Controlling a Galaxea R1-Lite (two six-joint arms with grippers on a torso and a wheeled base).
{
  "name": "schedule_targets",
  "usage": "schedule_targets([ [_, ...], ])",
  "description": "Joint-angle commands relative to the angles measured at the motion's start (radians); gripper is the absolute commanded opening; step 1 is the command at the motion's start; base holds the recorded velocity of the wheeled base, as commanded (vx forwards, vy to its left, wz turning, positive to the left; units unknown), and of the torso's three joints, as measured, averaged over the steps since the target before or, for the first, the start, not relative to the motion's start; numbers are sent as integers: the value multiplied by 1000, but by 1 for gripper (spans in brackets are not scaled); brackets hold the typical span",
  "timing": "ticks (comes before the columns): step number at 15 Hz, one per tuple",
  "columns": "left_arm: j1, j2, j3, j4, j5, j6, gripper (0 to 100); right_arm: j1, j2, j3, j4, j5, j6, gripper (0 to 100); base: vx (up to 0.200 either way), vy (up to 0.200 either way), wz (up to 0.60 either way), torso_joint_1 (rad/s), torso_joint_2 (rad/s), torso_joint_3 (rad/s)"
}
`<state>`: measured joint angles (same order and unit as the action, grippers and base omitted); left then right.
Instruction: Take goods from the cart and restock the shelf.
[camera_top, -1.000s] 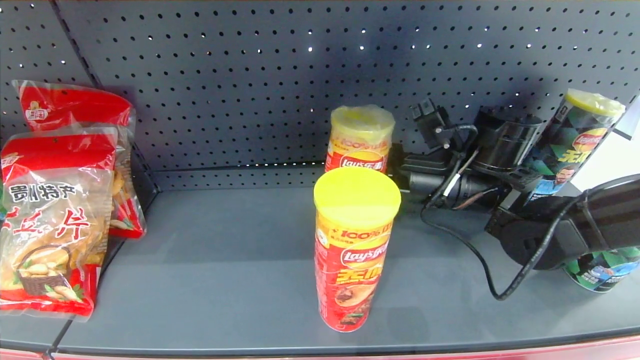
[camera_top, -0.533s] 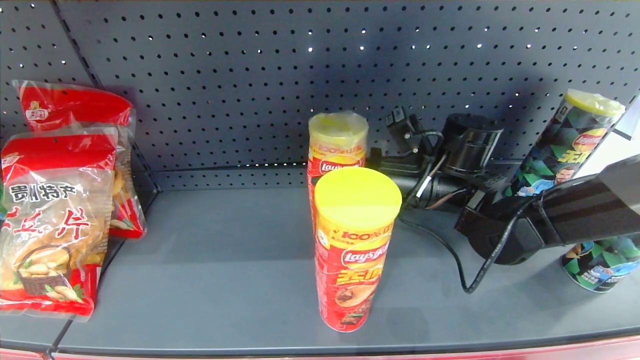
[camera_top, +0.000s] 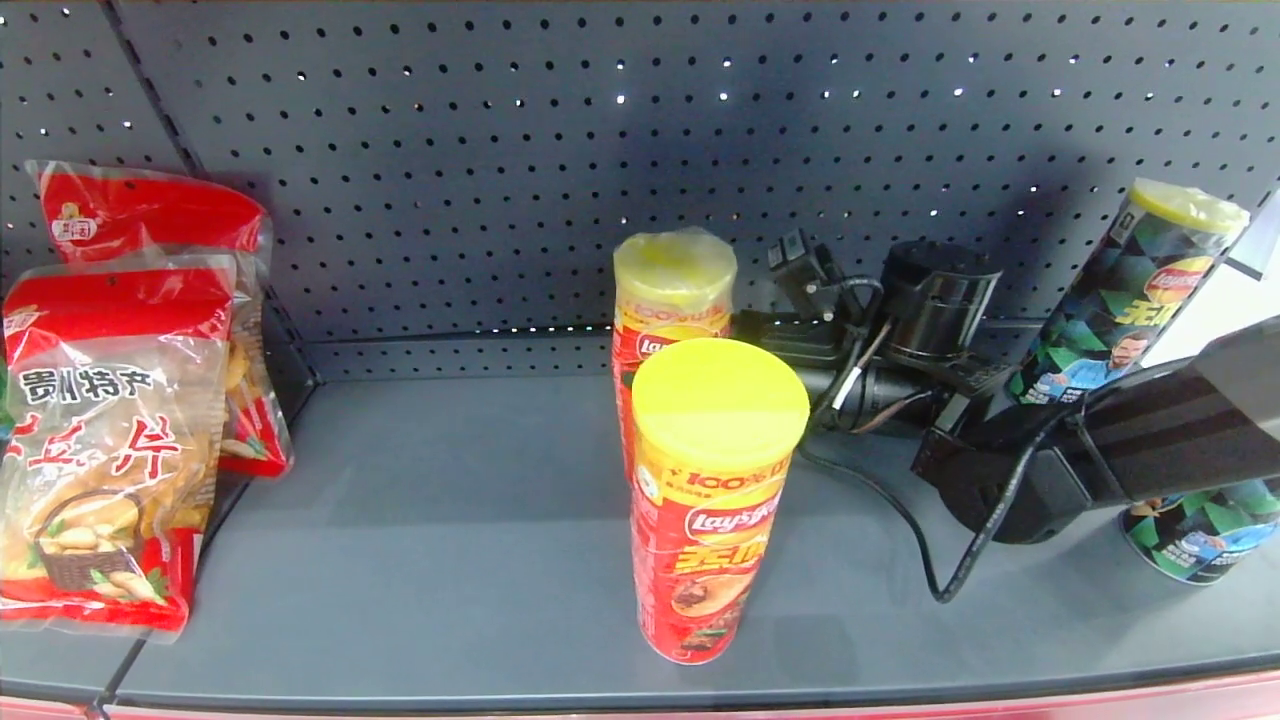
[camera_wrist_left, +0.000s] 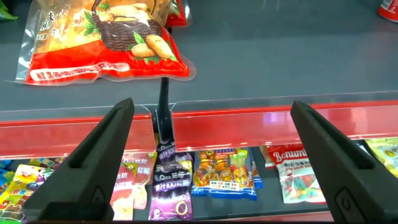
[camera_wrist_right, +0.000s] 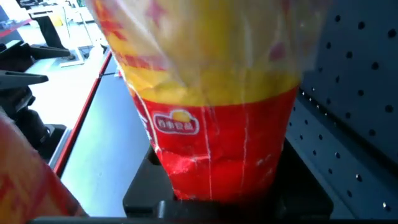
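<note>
Two red chip cans stand on the grey shelf deck (camera_top: 450, 520), one in line behind the other. The front chip can (camera_top: 718, 500) stands upright and free near the deck's front edge. The rear chip can (camera_top: 672, 290) is upright just behind it, close to the pegboard back panel (camera_top: 450, 150). Its base is hidden by the front chip can, so contact with the deck cannot be confirmed. The right gripper (camera_top: 745, 332) reaches in from the robot's right and pinches the rear chip can at mid-height, with the can's long axis vertical and crosswise to the fingers. The can lies on the robot's left of the right wrist, so the likely release-and-retreat path runs rightward, past the tilted green-and-black chip can (camera_top: 1130, 290) that leans near the arm. A sideways brush could topple either can. The left gripper (camera_wrist_left: 211, 162) is spread wide and empty, in front of the shelf's red front lip (camera_wrist_left: 249, 124) and well apart from both red cans. Potato snack bags (camera_top: 100, 440) occupy the left end of the deck.
</note>
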<state>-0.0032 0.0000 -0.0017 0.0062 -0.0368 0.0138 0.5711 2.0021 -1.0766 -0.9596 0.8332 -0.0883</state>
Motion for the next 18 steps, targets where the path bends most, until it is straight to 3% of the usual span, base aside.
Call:
schedule_targets([
  [1,0,2,0,0,0,0,100,4,-3,3,-7,0,-1,100,0,0,0,0,0,0],
  [8,0,2,0,0,0,0,100,0,-39,66,-41,12,-2,100,0,0,0,0,0,0],
  [16,0,2,0,0,0,0,100,-181,-111,201,-45,47,-7,100,0,0,0,0,0,0],
  [18,0,2,0,0,0,0,100,-186,-143,233,-50,69,-8,100,0,0,0,0,0,0],
])
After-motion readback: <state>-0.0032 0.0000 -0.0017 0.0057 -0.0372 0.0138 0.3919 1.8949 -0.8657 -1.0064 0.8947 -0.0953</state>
